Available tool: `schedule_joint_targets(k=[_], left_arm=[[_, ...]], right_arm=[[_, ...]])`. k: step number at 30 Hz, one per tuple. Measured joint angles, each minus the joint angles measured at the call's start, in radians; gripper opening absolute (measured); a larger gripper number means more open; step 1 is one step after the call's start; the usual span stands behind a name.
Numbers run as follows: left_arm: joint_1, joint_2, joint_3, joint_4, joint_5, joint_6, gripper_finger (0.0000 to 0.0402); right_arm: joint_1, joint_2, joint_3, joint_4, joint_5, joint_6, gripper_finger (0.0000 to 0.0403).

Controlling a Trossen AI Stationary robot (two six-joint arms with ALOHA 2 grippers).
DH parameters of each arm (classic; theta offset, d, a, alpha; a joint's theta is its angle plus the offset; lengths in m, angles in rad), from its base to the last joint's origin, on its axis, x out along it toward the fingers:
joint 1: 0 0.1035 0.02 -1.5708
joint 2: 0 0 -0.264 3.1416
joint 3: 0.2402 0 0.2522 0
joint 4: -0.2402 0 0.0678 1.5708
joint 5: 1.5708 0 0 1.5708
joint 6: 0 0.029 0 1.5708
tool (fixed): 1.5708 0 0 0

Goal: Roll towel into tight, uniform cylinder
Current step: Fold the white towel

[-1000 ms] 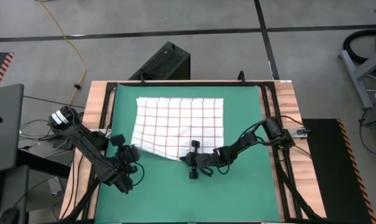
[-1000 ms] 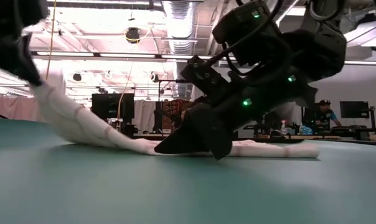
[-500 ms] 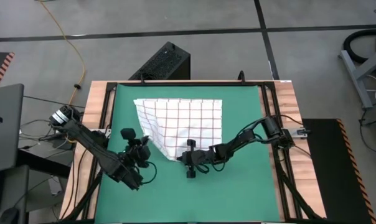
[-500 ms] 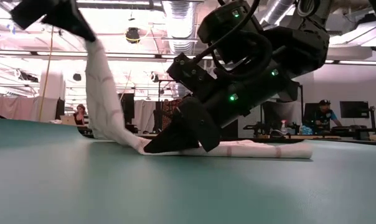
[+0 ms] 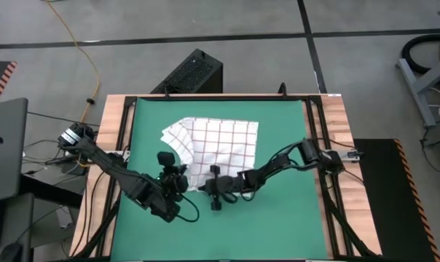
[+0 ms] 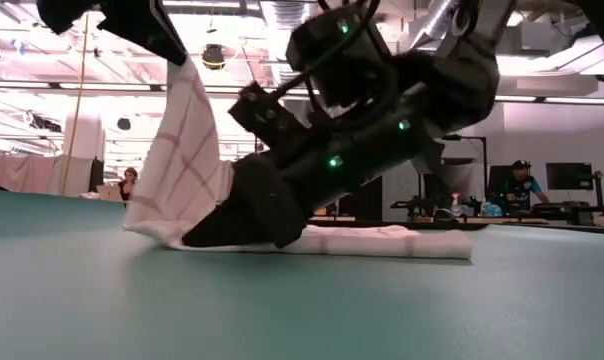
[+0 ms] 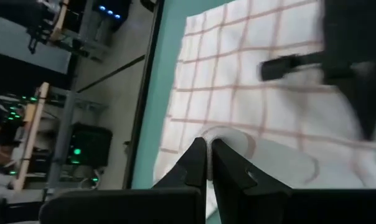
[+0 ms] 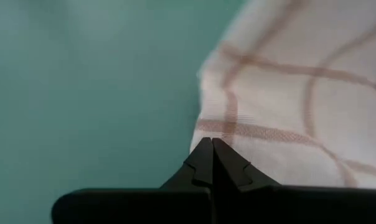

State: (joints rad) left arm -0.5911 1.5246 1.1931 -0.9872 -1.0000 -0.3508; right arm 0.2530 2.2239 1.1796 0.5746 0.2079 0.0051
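- The towel (image 5: 220,145) was seen in the high view at the centre of the frame, spread on the green mat (image 5: 285,225) that covered the bench (image 5: 338,124).
- Its near left corner was lifted off the mat and held up in the air by the left hand.
- In the low view the towel (image 6: 187,150) was raised as a tall sheet at the left of the frame, while the remainder lay flat and low toward the right.
- The left hand (image 5: 178,173) was placed just left of centre in the high view, its fingers pressed together on the lifted towel edge; in the left wrist view the cloth (image 7: 250,93) was pinched between the fingertips (image 7: 197,155).
- The right hand (image 5: 214,191) was set just below centre in the high view, at the towel's near edge; its fingers were shut and pressed on that edge, with no cloth pinched between them, as shown in the right wrist view (image 8: 211,152).
- In the low view the right hand was held down at the mat, on the flat part of the towel.
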Motion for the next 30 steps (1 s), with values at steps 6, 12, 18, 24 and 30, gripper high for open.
schedule_joint_targets(k=[6, 12, 18, 24, 30], left_arm=[[0.013, 0.0, 0.0, -0.119, -0.002, -0.015, 0.0], [0.021, 0.0, 0.0, -0.14, -0.005, -0.047, 0.0], [0.021, 0.0, -0.001, -0.169, -0.005, -0.058, 0.0], [0.021, 0.0, -0.001, -0.182, 0.0, -0.054, 0.0], [0.021, 0.0, -0.001, -0.211, -0.001, -0.053, 0.0]], right_arm=[[0.02, -0.103, 0.004, -0.159, 0.025, -0.064, 0.0017], [0.002, -0.184, 0.009, -0.161, 0.18, -0.21, 0.0017], [-0.172, -0.09, 0.005, -0.122, 0.164, -0.2, 0.0013], [-0.28, -0.016, 0.059, -0.101, 0.02, -0.118, 0.0012], [-0.304, 0.105, 0.197, -0.109, -0.035, -0.092, 0.0011]])
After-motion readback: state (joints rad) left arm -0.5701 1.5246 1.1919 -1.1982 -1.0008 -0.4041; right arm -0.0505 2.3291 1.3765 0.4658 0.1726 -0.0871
